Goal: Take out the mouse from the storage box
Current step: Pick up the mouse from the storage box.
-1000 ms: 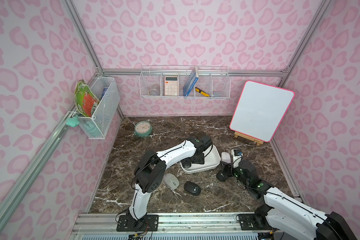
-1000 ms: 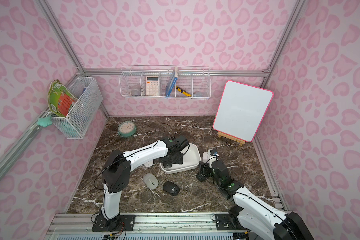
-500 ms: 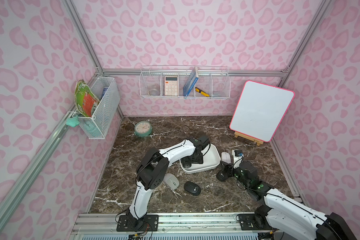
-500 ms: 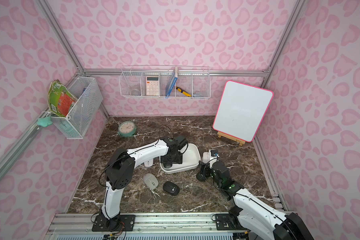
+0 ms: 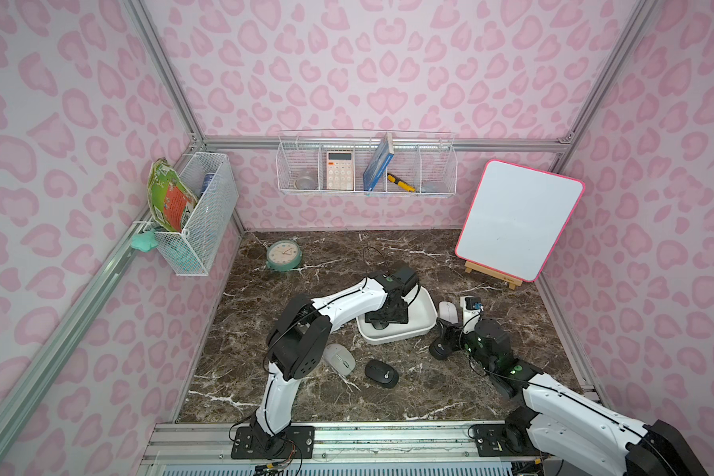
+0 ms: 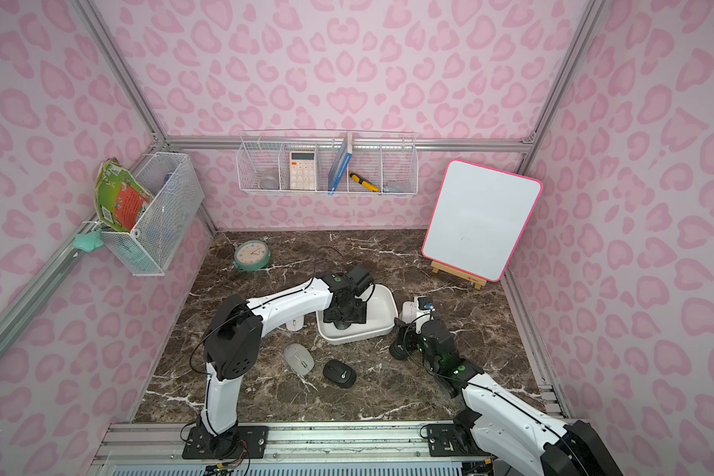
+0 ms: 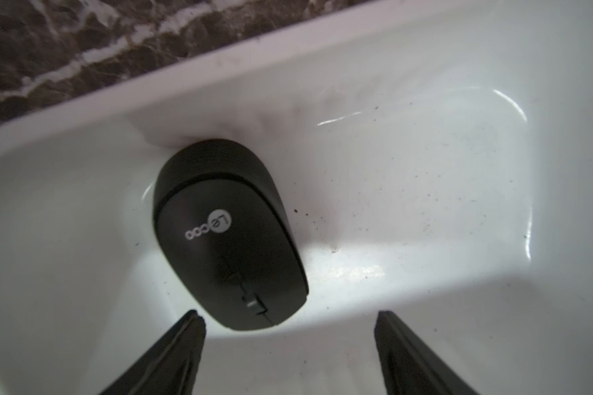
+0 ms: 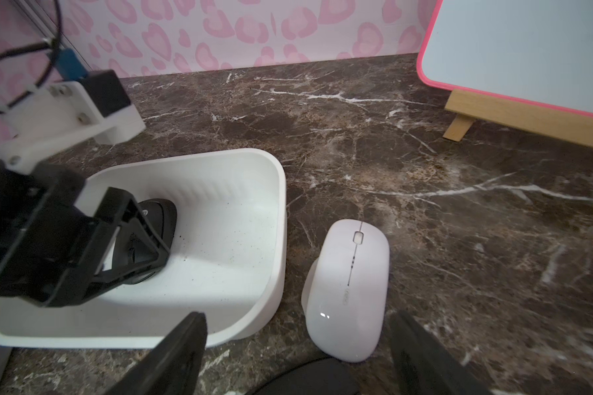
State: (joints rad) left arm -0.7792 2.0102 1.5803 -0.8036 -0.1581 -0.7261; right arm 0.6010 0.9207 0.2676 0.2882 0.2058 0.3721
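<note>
Approach-to-grasp step: the left jaws, spread wide and empty, are set inside the storage box (image 7: 425, 85), with the black mouse (image 7: 226, 236) just ahead of their tips, off-centre, against the wall; centring, advance and closure are judged necessary next.

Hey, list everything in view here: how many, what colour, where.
table: one, dark marble.
storage box: one, white, mid-table.
boxed mouse: one, black, inside the storage box.
white mouse: one, white, beside the box.
second white mouse: one, white, box's opposite end, partly hidden.
grey mouse: one, grey, in front of the box.
loose black mouse: one, black, beside the grey mouse.
clock: one, teal, table's back.
whiteboard: one, pink-edged, back corner.
back basket: one, white wire; holds calculator, blue book, yellow cutter.
side basket: one, white wire; holds green packet.
left claw: black, open, inside the box.
right claw: black, open, facing the white mouse.
</note>
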